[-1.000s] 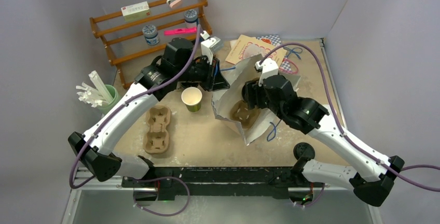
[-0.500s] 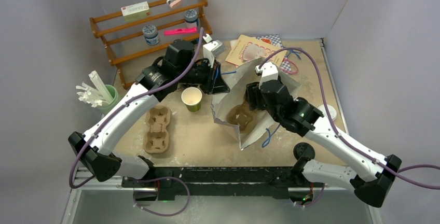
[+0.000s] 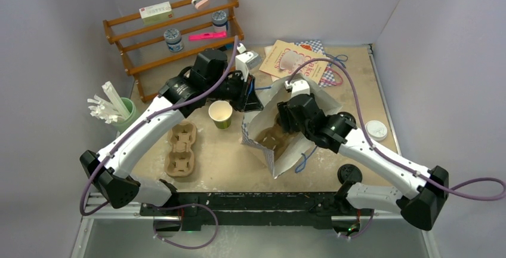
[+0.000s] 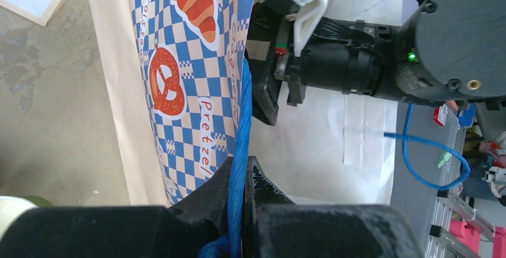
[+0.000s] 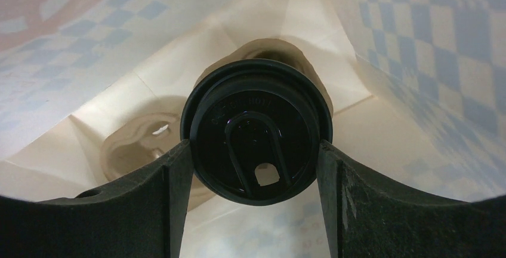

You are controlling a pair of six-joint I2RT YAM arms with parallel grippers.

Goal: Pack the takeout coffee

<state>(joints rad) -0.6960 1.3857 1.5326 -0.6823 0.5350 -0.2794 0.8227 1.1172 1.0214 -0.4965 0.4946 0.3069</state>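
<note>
The takeout coffee (image 5: 256, 132), a black cup seen from above by its round sip lid, sits between both fingers of my right gripper (image 5: 255, 149), which is shut on it. It hangs inside the checkered paper bag (image 3: 293, 157), above a brown pulp cup carrier (image 5: 134, 144) lying on the bag's floor. In the top view the cup is hidden by my right wrist (image 3: 289, 114) reaching into the bag's mouth. My left gripper (image 4: 240, 168) is shut on the bag's blue rope handle (image 4: 241, 108) and holds the bag's side up.
A green cup with a white inside (image 3: 221, 114) stands just left of the bag. A second pulp carrier (image 3: 181, 149) lies at front left. A cup of straws (image 3: 113, 111), a wooden rack (image 3: 173, 28), menus (image 3: 286, 55) and a white lid (image 3: 376, 129) ring the table.
My right arm has moved deeper into the bag with the cup. The bag has shifted left and forward. My left gripper keeps its hold on the handle.
</note>
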